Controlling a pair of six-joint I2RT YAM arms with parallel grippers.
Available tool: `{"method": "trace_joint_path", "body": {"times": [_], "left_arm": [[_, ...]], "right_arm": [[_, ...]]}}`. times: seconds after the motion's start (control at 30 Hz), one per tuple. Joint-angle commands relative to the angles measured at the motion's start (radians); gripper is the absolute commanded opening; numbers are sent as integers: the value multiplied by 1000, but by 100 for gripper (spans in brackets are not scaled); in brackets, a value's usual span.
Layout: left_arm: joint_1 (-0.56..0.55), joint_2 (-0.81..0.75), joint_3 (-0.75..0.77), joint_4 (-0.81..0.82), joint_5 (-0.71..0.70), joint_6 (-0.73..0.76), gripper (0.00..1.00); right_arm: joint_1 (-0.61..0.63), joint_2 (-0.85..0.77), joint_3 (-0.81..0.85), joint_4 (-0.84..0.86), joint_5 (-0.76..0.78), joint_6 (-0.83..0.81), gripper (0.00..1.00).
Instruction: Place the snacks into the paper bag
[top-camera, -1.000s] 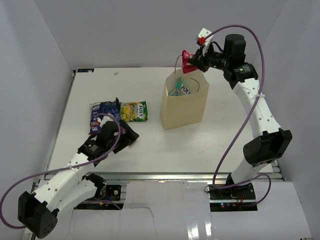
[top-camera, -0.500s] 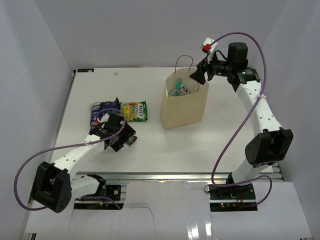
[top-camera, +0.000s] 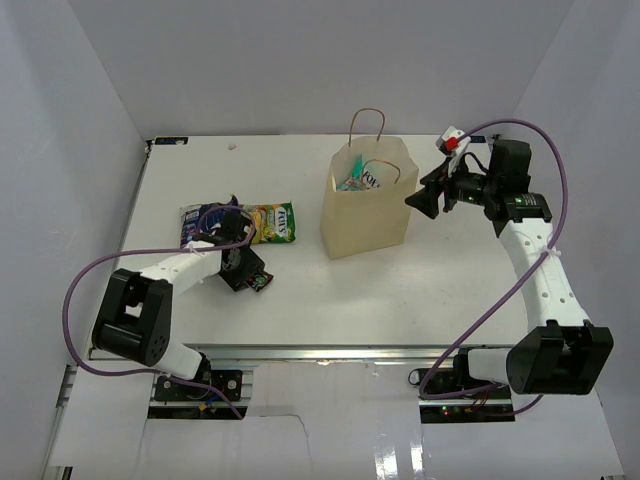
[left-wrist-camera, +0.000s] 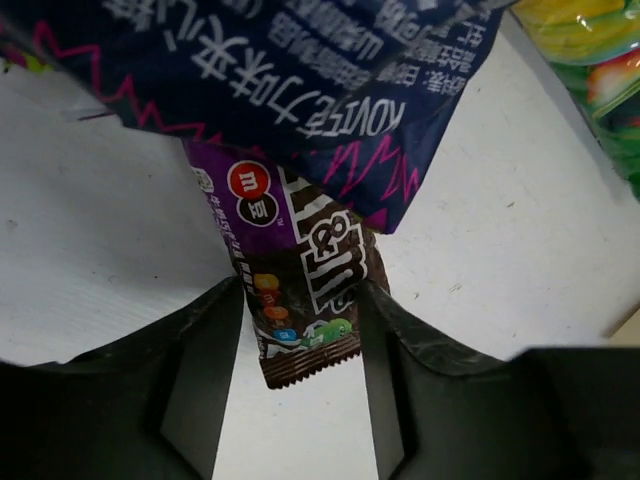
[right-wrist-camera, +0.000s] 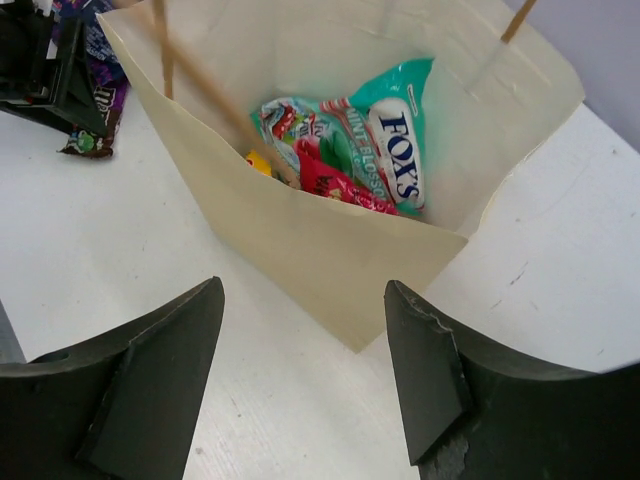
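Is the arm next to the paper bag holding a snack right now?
No, the right gripper is open with nothing between its fingers, only the paper bag beyond it.

A white table carries four items. A brown bar lies flat on it between the spread fingers of the left gripper. The bar's far end is tucked under a dark blue bag, which lies just beyond the fingertips. A green-yellow pack lies beside the blue bag, ahead and to the right of that gripper. A tan paper bag stands upright on the table directly ahead of the right gripper, whose fingers are also parted.
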Motion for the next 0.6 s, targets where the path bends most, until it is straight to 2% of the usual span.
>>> {"method": "trace_joint_path", "body": {"times": [0.0, 0.17, 0.2, 0.27, 0.3, 0.33, 0.4, 0.47, 0.57], "left_arm": [[4, 22, 33, 3, 3, 41, 58], [4, 13, 11, 22, 6, 81, 32], [4, -4, 5, 29, 15, 90, 18], [4, -67, -10, 48, 44, 139, 8], [4, -93, -13, 71, 63, 162, 4], [4, -119, -18, 100, 140, 199, 2], [1, -211, -24, 169, 227, 288, 1], [1, -307, -27, 261, 383, 354, 1], [-2, -391, 3, 315, 506, 428, 1]], "right_arm": [[-24, -42, -49, 16, -37, 24, 71], [-58, -83, -78, 14, -47, 32, 71], [-65, -86, -76, 14, -49, 32, 71], [-75, -94, -73, 14, -58, 38, 71], [-82, -95, -69, 13, -61, 41, 71], [-87, -98, -66, 13, -63, 44, 71], [-95, -105, -64, 14, -72, 52, 71], [-99, -108, -64, 16, -77, 57, 71], [-102, -112, -69, 17, -75, 57, 71]]}}
